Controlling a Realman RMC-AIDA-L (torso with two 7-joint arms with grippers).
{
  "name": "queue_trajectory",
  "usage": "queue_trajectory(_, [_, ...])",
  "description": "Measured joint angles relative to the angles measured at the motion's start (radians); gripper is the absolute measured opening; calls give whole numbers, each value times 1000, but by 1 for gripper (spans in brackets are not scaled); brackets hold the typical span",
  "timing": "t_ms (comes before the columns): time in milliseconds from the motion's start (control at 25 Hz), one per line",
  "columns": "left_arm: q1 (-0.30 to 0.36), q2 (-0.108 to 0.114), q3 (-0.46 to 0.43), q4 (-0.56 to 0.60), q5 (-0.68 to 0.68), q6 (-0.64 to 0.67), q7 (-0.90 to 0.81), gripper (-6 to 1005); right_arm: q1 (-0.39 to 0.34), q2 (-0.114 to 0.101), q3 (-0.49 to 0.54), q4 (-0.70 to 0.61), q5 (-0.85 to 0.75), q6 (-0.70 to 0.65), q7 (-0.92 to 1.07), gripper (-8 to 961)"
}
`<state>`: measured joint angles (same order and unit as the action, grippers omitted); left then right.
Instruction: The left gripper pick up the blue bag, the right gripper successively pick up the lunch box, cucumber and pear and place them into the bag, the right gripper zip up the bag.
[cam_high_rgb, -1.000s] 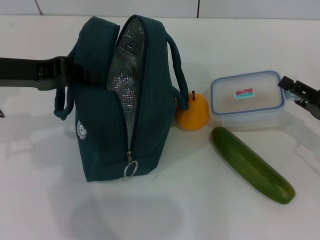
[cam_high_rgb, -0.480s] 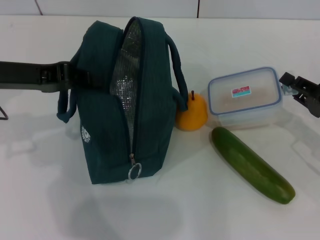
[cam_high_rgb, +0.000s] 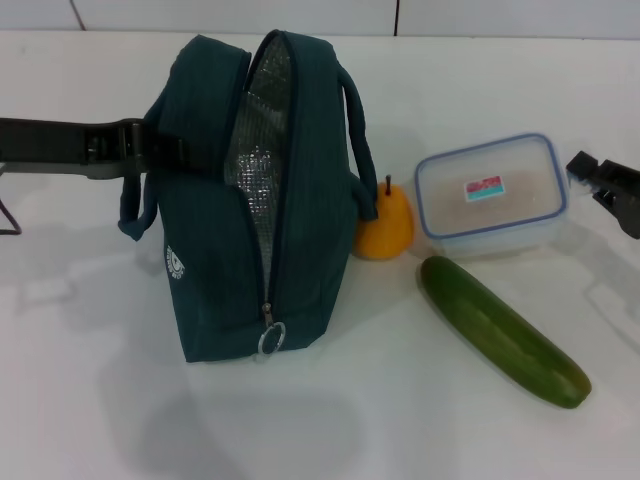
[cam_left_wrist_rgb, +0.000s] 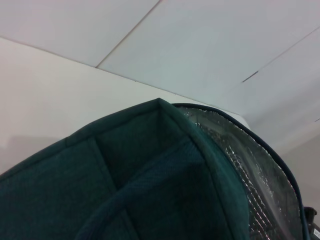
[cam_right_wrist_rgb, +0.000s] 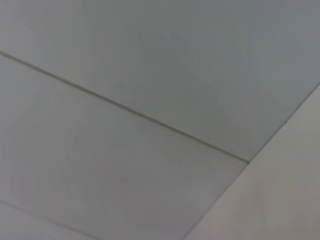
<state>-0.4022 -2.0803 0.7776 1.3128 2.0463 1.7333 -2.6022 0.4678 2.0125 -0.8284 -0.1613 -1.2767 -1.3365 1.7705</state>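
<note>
The blue bag (cam_high_rgb: 255, 200) is gripped at its handle side by the left gripper (cam_high_rgb: 150, 150); the right gripper (cam_high_rgb: 590, 175), fingers closing, is held just beside the lunch box (cam_high_rgb: 490, 195).

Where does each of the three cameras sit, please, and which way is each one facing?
Head view: looks forward and down at the table, showing the bag, pear, lunch box and cucumber; the left gripper is at the bag, the right gripper beside the box.
Left wrist view: close against the bag, facing the wall; no fingers show.
Right wrist view: faces wall panels and a bare part of the table top.
The head and left wrist views share the bag.
</note>
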Motion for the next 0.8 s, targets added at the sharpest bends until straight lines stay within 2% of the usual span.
queue_trajectory(280, [-2,2,0,-10,0,0,0,31,-9,0,0,4,38,-16,27,89])
queue_trajectory(800, [3,0,3,-11,-23,5,1,31,-60,-3,2,13,131,-152,81,98])
